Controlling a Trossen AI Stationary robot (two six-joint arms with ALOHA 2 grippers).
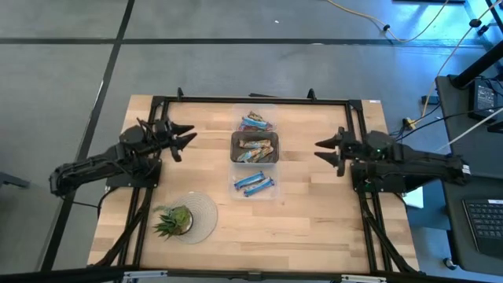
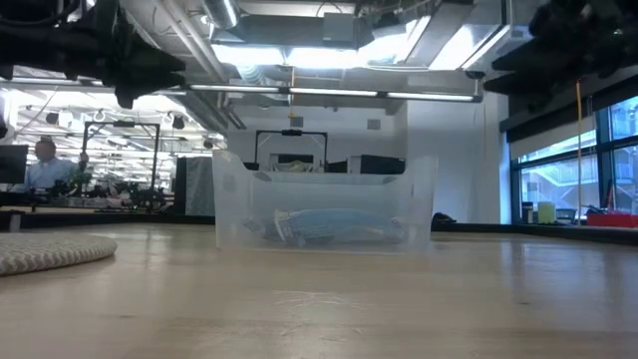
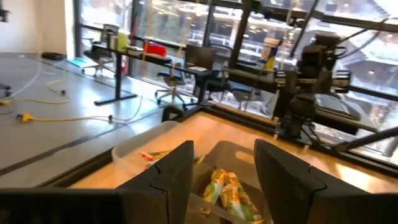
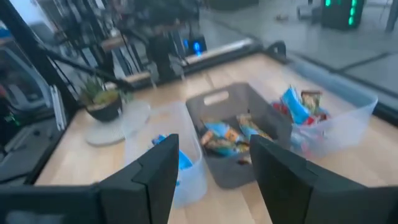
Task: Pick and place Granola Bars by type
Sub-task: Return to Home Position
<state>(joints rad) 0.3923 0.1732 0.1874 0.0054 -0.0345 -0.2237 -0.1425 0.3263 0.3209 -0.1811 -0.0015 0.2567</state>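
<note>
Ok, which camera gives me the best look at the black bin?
High view: the black bin shows whole from above, nothing across it. Right wrist view has it closer, partly behind the right hand. Left wrist view catches one part. Low view: a clear bin blocks it.

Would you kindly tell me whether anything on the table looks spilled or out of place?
Nothing stands out. The bars all lie inside the three bins, none on the table; the plant stands upright, and the left tool and right tool hang clear.
</note>
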